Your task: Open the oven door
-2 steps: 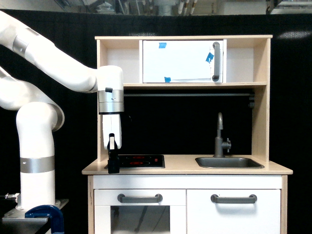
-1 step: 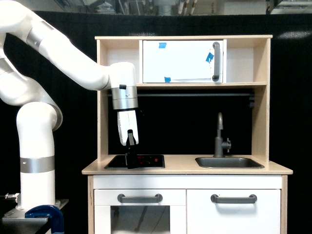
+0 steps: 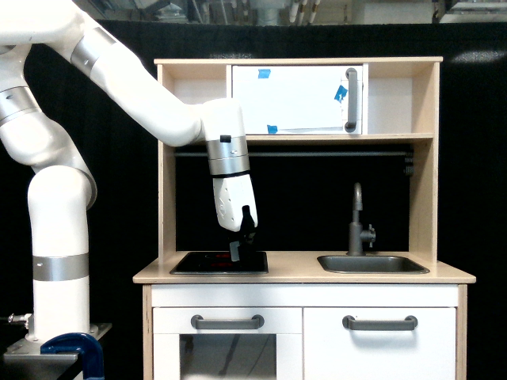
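The oven door (image 3: 297,99) is the windowed white door below the hob of the toy kitchen. It lies flush and closed, with a horizontal grey bar handle (image 3: 351,100) near its top edge. My gripper (image 3: 237,253) hangs above it, tilted, just above the black hob (image 3: 202,262). Its dark fingers (image 3: 247,222) are seen side-on, so the gap between them does not show. Nothing is visibly held.
A grey tap (image 3: 358,222) and sink (image 3: 372,264) sit on the counter to the right. Below are the windowed oven door (image 3: 227,348) and a plain cupboard door (image 3: 380,344), both with horizontal grey handles. The wooden counter edge (image 3: 317,138) runs between gripper and door.
The arm has swung toward the exterior view's right, carrying the gripper from the hob's left edge to its right side, lifted slightly and tilted. The door has not moved.
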